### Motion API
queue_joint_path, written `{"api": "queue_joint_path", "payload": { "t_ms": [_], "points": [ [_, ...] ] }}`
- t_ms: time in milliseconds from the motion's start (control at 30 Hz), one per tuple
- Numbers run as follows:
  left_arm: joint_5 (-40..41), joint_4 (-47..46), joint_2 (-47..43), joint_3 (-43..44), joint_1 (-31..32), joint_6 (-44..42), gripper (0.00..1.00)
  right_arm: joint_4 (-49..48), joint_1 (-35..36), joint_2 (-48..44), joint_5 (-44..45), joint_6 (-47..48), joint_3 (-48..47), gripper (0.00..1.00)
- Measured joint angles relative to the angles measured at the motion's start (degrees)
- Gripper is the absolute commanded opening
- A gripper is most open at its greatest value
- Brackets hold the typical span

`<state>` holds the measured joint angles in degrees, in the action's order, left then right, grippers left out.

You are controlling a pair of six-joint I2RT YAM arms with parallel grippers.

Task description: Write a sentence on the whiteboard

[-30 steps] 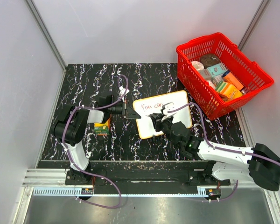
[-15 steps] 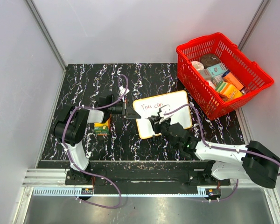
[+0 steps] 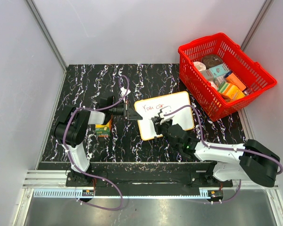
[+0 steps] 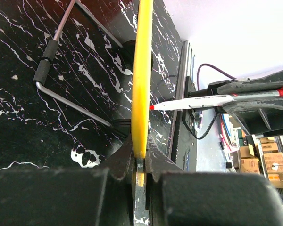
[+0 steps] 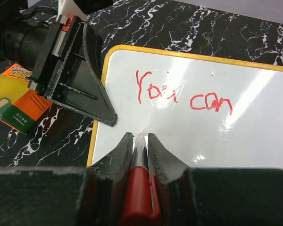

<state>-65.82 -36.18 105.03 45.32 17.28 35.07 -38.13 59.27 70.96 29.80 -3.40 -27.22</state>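
Observation:
The whiteboard (image 3: 181, 107) is held up above the table, white with an orange-yellow rim. The sentence (image 3: 153, 107) reads "You can" in red on its upper part, clear in the right wrist view (image 5: 179, 96). My left gripper (image 3: 133, 114) is shut on the board's left rim, which shows edge-on in the left wrist view (image 4: 142, 70) between its fingers (image 4: 140, 157). My right gripper (image 3: 156, 123) is shut on a red marker (image 5: 139, 188). The marker tip rests on the board (image 5: 236, 150) below "You", and its red tip shows in the left wrist view (image 4: 152, 107).
A red basket (image 3: 205, 40) with several packaged goods stands at the back right, close to the board's right corner. An orange-green packet (image 3: 103, 128) lies under the left arm. A bent grey rod with a black sleeve (image 4: 70, 101) lies on the black marbled table.
My right gripper has come down a little, and its arm has swung left. The left gripper has held still on the rim.

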Motion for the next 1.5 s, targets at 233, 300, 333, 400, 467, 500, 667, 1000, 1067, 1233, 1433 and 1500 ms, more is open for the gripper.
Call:
{"api": "queue_joint_path", "payload": {
  "t_ms": [233, 300, 333, 400, 467, 500, 667, 1000, 1067, 1233, 1433, 1500],
  "points": [
    [-0.24, -0.57, 0.00, -0.02, 0.00, 0.50, 0.00, 0.24, 0.00, 0.44, 1.11, -0.20, -0.46, 0.00],
    [-0.31, -0.79, 0.00, -0.11, 0.00, 0.59, 0.00, 0.22, 0.00, 0.63, 1.09, -0.42, -0.55, 0.00],
    [-0.35, -0.81, 0.00, -0.11, 0.00, 0.59, 0.00, 0.24, 0.00, 0.81, 1.07, -0.52, -0.55, 0.00],
    [-0.33, -0.83, 0.00, -0.15, 0.00, 0.59, 0.00, 0.22, 0.00, 1.11, 1.05, -0.68, -0.66, 0.00],
    [-0.39, -0.92, 0.00, -0.31, 0.00, 0.61, 0.00, 0.26, 0.00, 1.29, 0.90, -0.90, -0.92, 0.00],
    [-0.39, -0.98, -0.02, -0.37, 0.00, 0.61, 0.00, 0.31, 0.00, 1.38, 0.72, -1.01, -1.03, 0.00],
    [-0.39, -1.05, -0.11, -0.46, 0.00, 0.66, 0.00, 0.83, 0.00, 1.55, 0.50, -1.44, -1.49, 0.00],
    [-0.42, -1.03, -0.31, -0.48, 0.00, 0.79, 0.00, 2.23, 0.00, 1.22, -1.88, -2.67, -1.66, 0.00],
    [-0.39, -1.03, -0.31, -0.48, 0.00, 0.79, 0.00, 2.91, 0.00, 0.96, -2.32, -2.89, -1.66, 0.00],
    [-0.39, -1.03, -0.31, -0.48, 0.00, 0.79, 0.00, 4.26, 0.00, 0.37, -2.36, -3.37, -1.66, 0.00],
    [-0.39, -1.01, -0.31, -0.48, 0.00, 0.79, 0.00, 4.55, 0.00, 0.28, -1.75, -3.98, -1.70, 0.00],
    [-0.39, -1.01, -0.31, -0.48, 0.00, 0.76, 0.00, 4.81, 0.00, 0.31, -1.11, -4.04, -1.90, 0.00]
  ]
}}
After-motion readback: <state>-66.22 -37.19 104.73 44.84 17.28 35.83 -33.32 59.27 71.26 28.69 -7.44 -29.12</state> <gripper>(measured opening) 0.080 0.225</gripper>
